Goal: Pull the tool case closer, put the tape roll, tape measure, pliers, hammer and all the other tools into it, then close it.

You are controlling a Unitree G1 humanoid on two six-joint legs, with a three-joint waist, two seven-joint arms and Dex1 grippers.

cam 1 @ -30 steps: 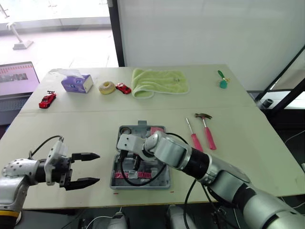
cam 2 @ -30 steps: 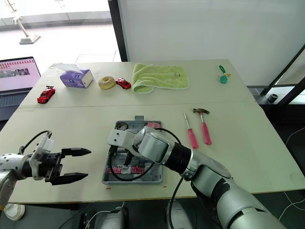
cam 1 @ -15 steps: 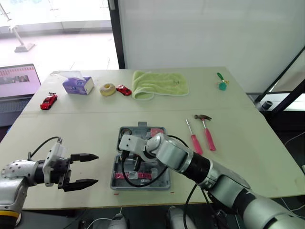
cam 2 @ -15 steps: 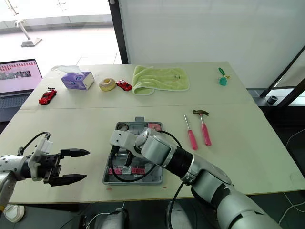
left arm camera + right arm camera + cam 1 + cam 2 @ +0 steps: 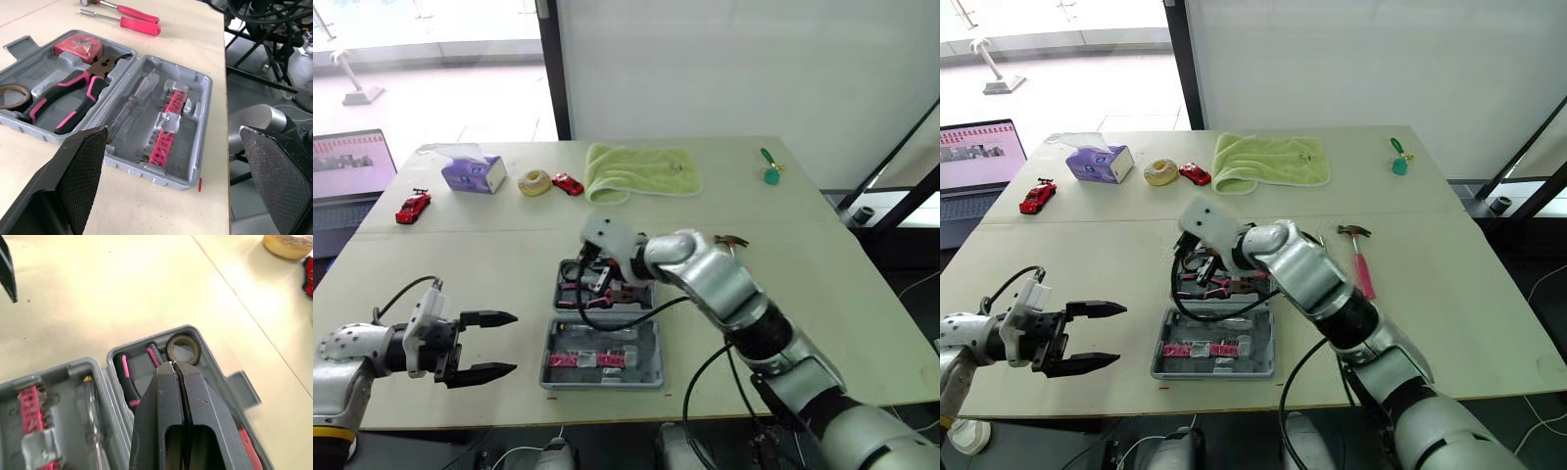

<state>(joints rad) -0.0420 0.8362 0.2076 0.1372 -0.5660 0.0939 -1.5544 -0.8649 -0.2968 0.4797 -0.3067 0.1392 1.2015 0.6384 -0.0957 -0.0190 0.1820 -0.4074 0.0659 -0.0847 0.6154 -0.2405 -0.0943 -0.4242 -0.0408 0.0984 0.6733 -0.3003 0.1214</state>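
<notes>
Just below right claw (image 5: pixel 174 366), tool case (image 5: pixel 100 374)

Grey tool case (image 5: pixel 198 105), pink-and-black pliers (image 5: pixel 68 95) (pink-handled hammer (image 5: pixel 1362 264) too), pale green towel (image 5: pixel 1268 160), purple tissue box (image 5: pixel 1097 163).

We hold our left gripper (image 5: pixel 509 343) level, left of the open grey plastic tool case (image 5: pixel 656 370), its two black fingers spread wide. Our silver right arm (image 5: pixel 715 279) reaches over the case, and the right gripper (image 5: pixel 173 366) points down with its fingers pressed together.
</notes>
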